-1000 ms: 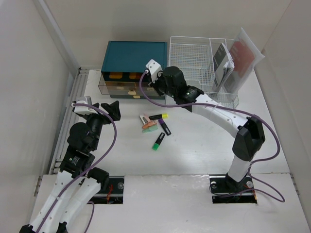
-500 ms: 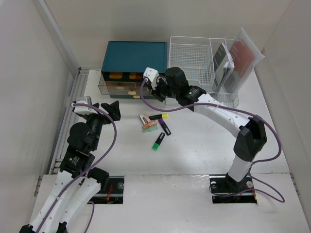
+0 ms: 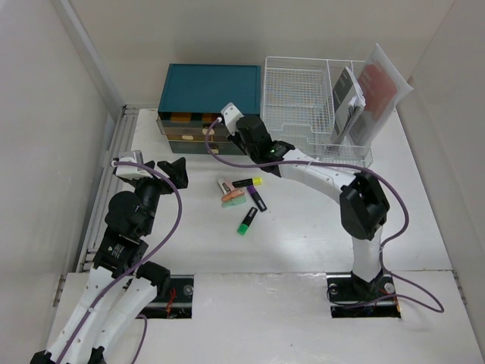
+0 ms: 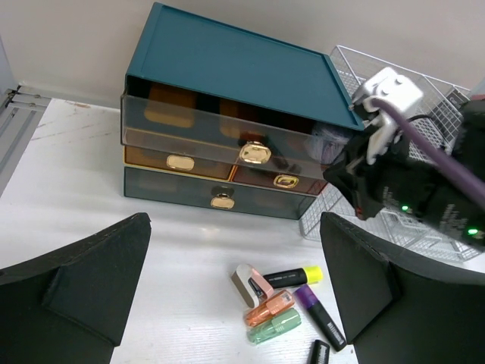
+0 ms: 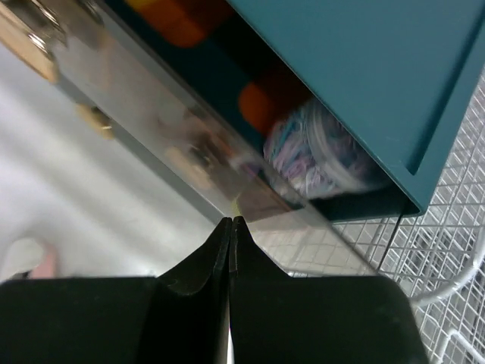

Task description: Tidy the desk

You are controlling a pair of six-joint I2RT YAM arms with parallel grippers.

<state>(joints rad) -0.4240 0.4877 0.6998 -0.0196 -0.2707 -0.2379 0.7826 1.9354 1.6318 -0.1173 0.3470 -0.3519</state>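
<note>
Plain white walls close in a white counter [image 3: 303, 227] that fills the space from the arm bases to the back wall. It carries everything in view.

At the back stand a teal drawer box [image 3: 211, 83] and, just beside it on the right, a white wire-mesh rack [image 3: 295, 95] holding notebooks upright. The box's clear top drawer [image 4: 227, 136] juts out a little past the two below it, with a pale multicoloured bundle [image 5: 318, 152] inside at its right end.

The right tool [image 5: 230, 227] is clenched, fingers pressed flat together with nothing between them, and its tips sit at the right end of that drawer's clear front. The left tool [image 3: 163, 168] hangs released, jaws spread wide, above the left side of the counter and well apart from the box.

This looks like a push to seat the drawer. Pressing at one end may skew it in its track, so the push should run straight along the drawer's travel. Moving the contact nearer the gold handle [image 4: 255, 152] would make it slide more evenly. Steady pressure would also keep the light box from sliding backward.

A loose cluster of highlighters [image 3: 242, 193] lies mid-counter, not yet put away.
</note>
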